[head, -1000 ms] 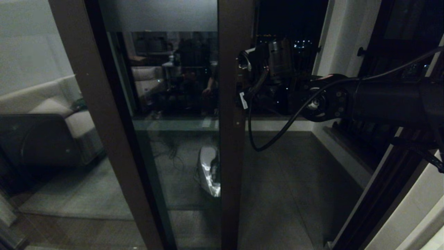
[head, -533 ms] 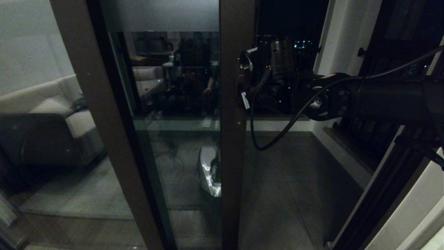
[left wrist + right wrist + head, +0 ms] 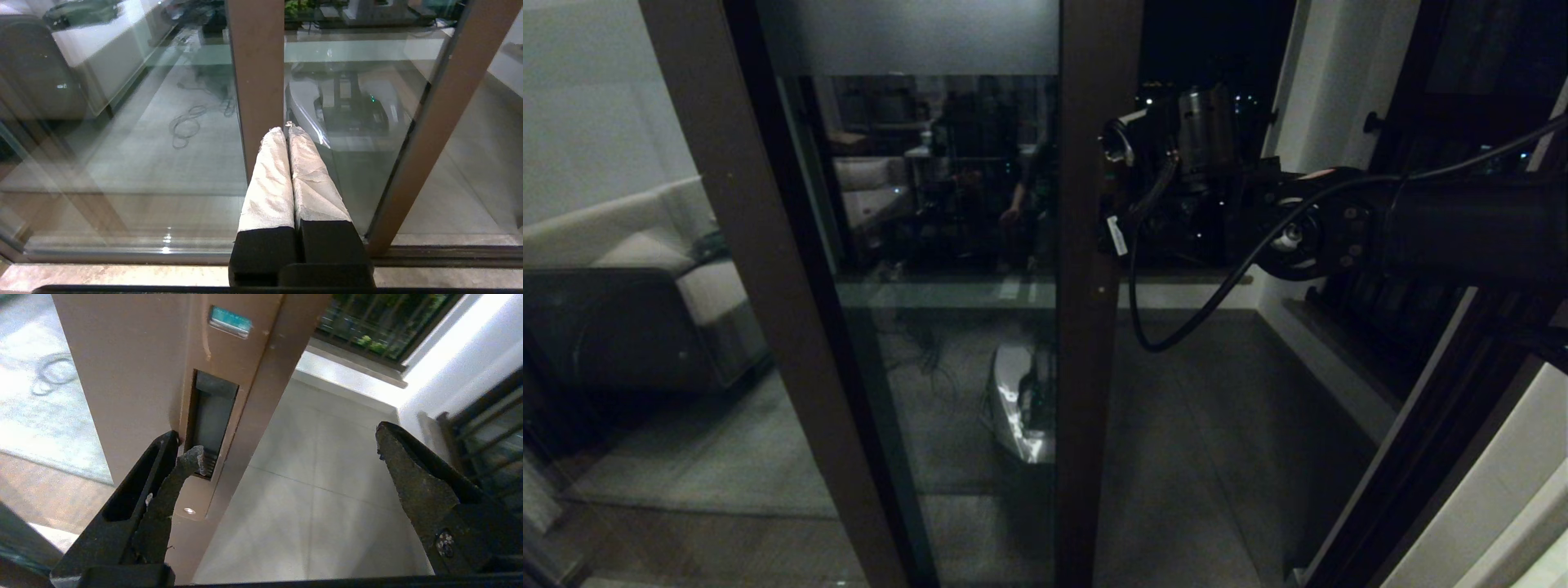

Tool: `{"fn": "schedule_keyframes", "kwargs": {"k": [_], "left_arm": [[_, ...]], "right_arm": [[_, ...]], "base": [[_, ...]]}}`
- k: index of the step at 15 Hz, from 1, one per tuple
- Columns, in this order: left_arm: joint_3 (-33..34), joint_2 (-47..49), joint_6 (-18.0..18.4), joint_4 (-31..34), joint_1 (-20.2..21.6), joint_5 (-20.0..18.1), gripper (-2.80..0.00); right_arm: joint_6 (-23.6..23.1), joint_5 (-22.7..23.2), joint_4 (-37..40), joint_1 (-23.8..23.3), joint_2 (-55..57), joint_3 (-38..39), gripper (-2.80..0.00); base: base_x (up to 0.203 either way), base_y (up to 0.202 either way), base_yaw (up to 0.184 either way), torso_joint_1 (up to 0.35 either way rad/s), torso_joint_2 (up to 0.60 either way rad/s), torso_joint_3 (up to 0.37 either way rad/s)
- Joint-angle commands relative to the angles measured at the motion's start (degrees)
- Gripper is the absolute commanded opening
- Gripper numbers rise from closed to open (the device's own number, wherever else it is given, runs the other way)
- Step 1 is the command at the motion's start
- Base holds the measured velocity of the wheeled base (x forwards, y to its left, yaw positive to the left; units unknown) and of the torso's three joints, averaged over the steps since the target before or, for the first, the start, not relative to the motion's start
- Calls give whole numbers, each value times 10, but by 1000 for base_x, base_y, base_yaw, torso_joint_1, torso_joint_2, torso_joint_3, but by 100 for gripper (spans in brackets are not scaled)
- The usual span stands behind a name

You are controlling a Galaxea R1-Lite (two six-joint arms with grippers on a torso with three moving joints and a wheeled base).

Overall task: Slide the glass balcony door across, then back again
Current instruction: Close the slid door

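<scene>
The glass balcony door [image 3: 947, 245] has a frosted top band and a dark brown stile [image 3: 1090, 343] near the middle of the head view. My right gripper [image 3: 288, 443] is open at that stile. One of its fingertips [image 3: 192, 457] sits in the slim recessed handle [image 3: 212, 412], and the other finger hangs free over the balcony floor. The right arm [image 3: 1421, 229] reaches in from the right at handle height. My left gripper [image 3: 286, 128] is shut on nothing, low down, with its white-wrapped fingers pointing at the door's glass.
A fixed brown-framed pane [image 3: 621, 245] showing the sofa stands to the left. The opening beside the stile shows grey balcony floor [image 3: 1217, 425]. A white wall [image 3: 1323, 106] and a dark barred window [image 3: 1462, 122] close the right side. The floor track [image 3: 449, 255] runs under the door.
The door's stile has slid a little to the right, narrowing the opening, and my right gripper and arm have moved right with it.
</scene>
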Motion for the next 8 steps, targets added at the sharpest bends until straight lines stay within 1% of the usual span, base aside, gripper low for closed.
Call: {"fn": "schedule_keyframes", "kwargs": {"k": [1,8], "left_arm": [[0,0,0,0,0,0,-280],[0,0,0,0,0,0,-280]], "right_arm": [[-4,2,-1,0,-15,12,0],[-1,-1,-7,-7,-39,39,0]], "base": [[0,0,0,0,0,0],[0,0,0,0,0,0]]}}
